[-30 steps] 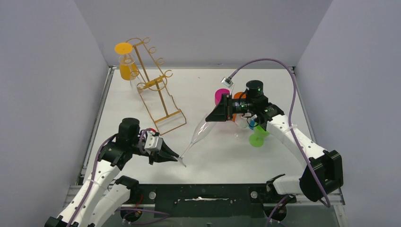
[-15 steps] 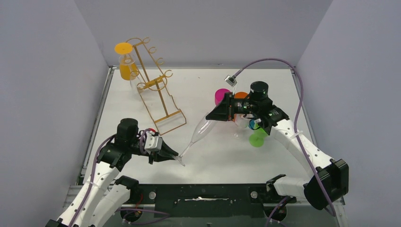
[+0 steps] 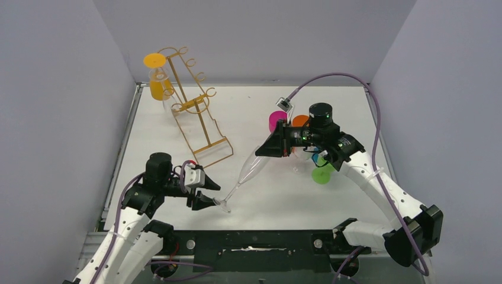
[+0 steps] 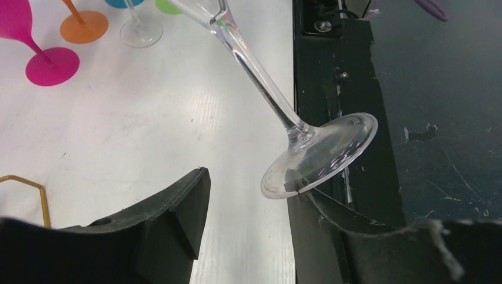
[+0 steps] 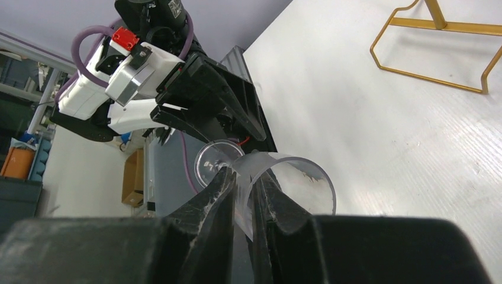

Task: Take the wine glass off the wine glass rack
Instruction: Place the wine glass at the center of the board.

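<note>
Above the white table (image 3: pixel 266 201), well apart from the wine glass rack (image 3: pixel 192 106), the tilted wine glass (image 3: pixel 251 167) hangs pinched at its bowl rim by the right gripper (image 3: pixel 259 152); the left gripper (image 3: pixel 217 196), jaws parted round the foot, should back off without clipping it.

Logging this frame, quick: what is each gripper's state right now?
Left gripper: open, with the foot of the wine glass between its fingers.
Right gripper: closed on the wine glass rim.
</note>
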Tool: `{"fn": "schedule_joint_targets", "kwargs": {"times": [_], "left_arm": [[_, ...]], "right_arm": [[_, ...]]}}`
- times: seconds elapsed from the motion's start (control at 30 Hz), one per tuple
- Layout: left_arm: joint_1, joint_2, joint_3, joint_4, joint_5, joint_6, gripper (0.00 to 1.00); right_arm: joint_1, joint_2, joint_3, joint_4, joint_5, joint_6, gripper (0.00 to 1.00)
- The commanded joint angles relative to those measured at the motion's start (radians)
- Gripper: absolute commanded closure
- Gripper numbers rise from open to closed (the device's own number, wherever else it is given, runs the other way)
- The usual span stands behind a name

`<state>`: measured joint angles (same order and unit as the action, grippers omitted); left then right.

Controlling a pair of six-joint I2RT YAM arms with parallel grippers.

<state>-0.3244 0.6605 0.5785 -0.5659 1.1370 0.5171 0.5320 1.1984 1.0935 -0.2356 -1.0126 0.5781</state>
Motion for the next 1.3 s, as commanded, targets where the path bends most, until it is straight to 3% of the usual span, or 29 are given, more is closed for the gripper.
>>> {"fn": "schedule_joint_targets", "kwargs": {"times": [0.0, 0.2, 0.5, 0.77, 0.93, 1.03, 1.13, 1.27], "left_arm": [[0.008, -0.028, 0.015, 0.168, -0.036, -0.029, 0.50], [0.007, -0.030, 0.022, 0.094, -0.047, -0.005, 0.40], [0.008, -0.033, 0.003, 0.084, -0.042, 0.008, 0.37], [0.007, -0.060, -0.005, 0.134, -0.077, -0.043, 0.36], [0.007, -0.159, -0.087, 0.436, -0.342, -0.355, 0.30], [0.006, -0.220, -0.115, 0.530, -0.525, -0.489, 0.26], [0.007, -0.241, -0.116, 0.555, -0.724, -0.604, 0.22], [0.008, -0.261, -0.073, 0.504, -0.988, -0.743, 0.20]], "right_arm": [[0.048, -0.033, 0.045, -0.147, 0.039, -0.085, 1.00], [0.046, -0.063, 0.079, -0.201, 0.108, -0.095, 1.00], [0.049, -0.088, 0.097, -0.195, 0.195, -0.065, 1.00], [0.072, -0.047, 0.137, -0.347, 0.515, -0.098, 1.00], [0.213, -0.002, 0.169, -0.390, 0.899, -0.140, 1.00], [0.310, 0.021, 0.178, -0.396, 1.145, -0.157, 1.00], [0.356, 0.059, 0.195, -0.418, 1.280, -0.162, 1.00], [0.363, 0.108, 0.217, -0.438, 1.337, -0.168, 1.00]]}}
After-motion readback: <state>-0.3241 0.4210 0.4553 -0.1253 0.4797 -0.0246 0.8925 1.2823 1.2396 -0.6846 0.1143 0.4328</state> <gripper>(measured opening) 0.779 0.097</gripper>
